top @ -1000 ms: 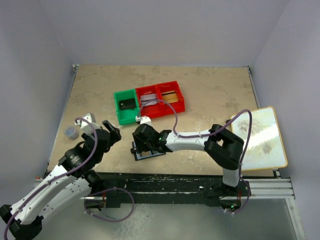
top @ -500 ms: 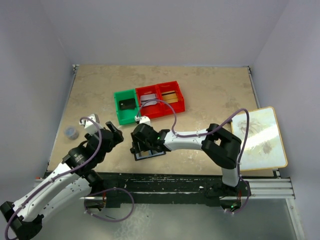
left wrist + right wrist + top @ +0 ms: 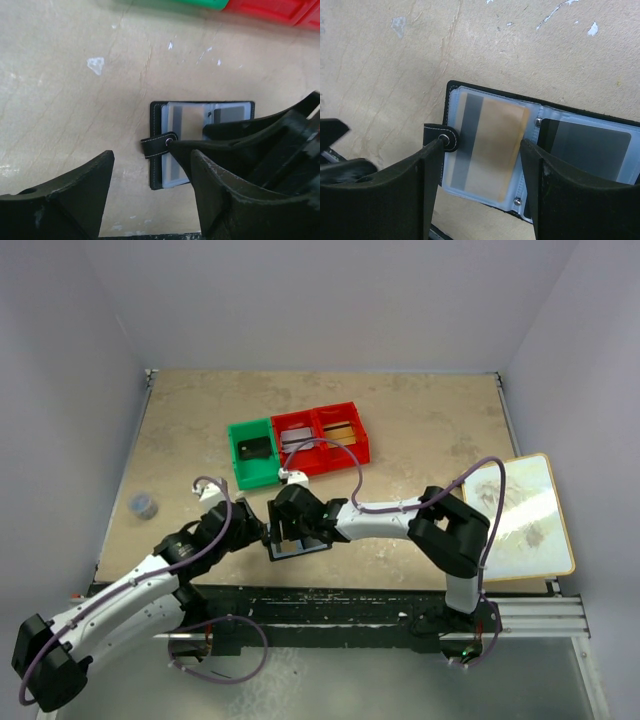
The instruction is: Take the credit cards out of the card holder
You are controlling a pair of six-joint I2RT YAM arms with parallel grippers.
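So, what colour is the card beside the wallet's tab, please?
The card is gold-brown with a dark stripe; the right wrist view shows it best.

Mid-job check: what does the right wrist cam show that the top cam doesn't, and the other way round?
Right wrist only: what's inside the holder, a gold-brown card on one side and a dark card on the other, plus the snap tab. Top only: the green bin and the red bins. Both: the holder lying open on the table with the right gripper open over it, and the left gripper's fingers close beside it.
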